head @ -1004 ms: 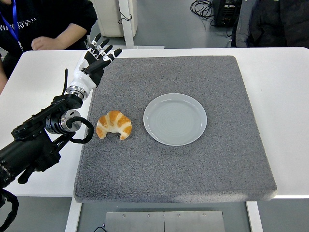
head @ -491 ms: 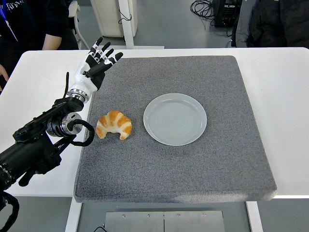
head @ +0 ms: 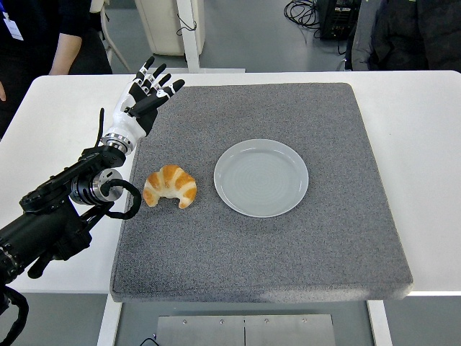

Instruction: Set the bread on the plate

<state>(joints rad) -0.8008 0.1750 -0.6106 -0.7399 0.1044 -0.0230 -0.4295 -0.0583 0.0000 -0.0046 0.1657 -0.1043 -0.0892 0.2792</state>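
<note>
**Golden bread waits while our hand is well off it**

Golden-brown and crescent-shaped, the bread (head: pixel 171 185) lies on the grey mat (head: pixel 302 245), close to the mat's left edge and about midway along it. The plate (head: pixel 261 177) sits just to its right, near but not touching, and holds nothing. Our left hand (head: pixel 146 95) is raised over the mat's far left corner, well apart from the bread, fingers (head: pixel 160 74) spread wide and gripping nothing. A person (head: pixel 50 36) stands beyond the tabletop's far left corner.

We judge the task barely begun: we are in the reach, with no grasp yet made. Next we must bring the hand back toward the near edge and down over the bread, close around it, then carry it a short way right onto the plate.
</note>
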